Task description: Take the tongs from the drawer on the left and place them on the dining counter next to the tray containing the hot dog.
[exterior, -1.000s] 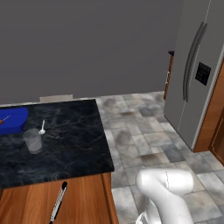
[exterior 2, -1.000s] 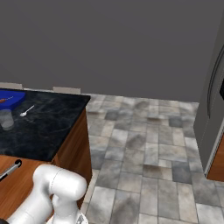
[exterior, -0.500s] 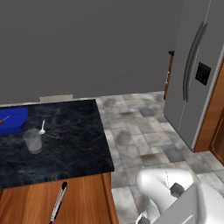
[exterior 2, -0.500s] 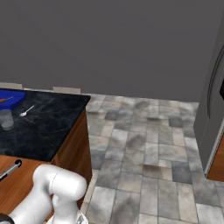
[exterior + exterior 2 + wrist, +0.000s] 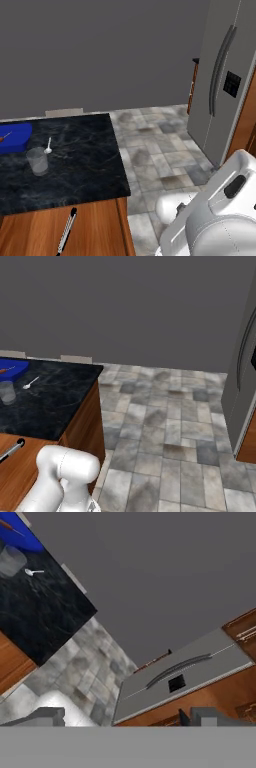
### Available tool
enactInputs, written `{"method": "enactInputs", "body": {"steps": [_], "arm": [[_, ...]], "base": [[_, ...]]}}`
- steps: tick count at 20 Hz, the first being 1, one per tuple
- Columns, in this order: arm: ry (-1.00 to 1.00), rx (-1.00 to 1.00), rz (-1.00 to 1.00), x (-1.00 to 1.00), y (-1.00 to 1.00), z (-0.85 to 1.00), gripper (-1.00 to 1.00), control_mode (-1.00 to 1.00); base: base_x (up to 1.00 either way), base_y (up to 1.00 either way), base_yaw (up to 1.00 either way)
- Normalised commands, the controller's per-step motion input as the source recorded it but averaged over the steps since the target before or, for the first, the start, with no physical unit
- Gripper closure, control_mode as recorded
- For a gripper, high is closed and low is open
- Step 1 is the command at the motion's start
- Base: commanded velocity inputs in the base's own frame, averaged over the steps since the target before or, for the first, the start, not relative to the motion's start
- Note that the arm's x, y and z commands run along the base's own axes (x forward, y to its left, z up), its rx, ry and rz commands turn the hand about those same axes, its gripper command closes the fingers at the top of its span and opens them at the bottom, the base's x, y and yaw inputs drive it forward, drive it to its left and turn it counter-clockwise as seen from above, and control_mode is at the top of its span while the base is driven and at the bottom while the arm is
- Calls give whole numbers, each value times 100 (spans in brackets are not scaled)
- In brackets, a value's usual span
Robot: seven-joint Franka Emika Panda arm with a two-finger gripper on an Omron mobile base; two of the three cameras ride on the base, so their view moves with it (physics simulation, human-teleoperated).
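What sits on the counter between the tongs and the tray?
The tongs lie in the open drawer. On the dining counter, a clear glass and small white spoon sit beside the tray.

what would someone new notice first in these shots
Likely the dining counter, its black marble top filling the left of the left base view, with the bright blue tray at its far left edge and a clear glass and small white spoon beside it. Next, the tongs lying on the brown wood below the marble, and the tall grey fridge at right.
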Motion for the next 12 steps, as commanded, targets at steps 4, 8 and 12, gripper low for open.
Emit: {"method": "enactInputs", "body": {"steps": [4, 8, 12], "arm": [[0, 3, 0, 70, -35, 0, -100, -100], [0, 6, 0, 79, -26, 0, -100, -100], [6, 10, 0, 86, -13, 0, -100, -100]], "base": [[0, 0, 0], [0, 0, 0], [0, 0, 0]]}}
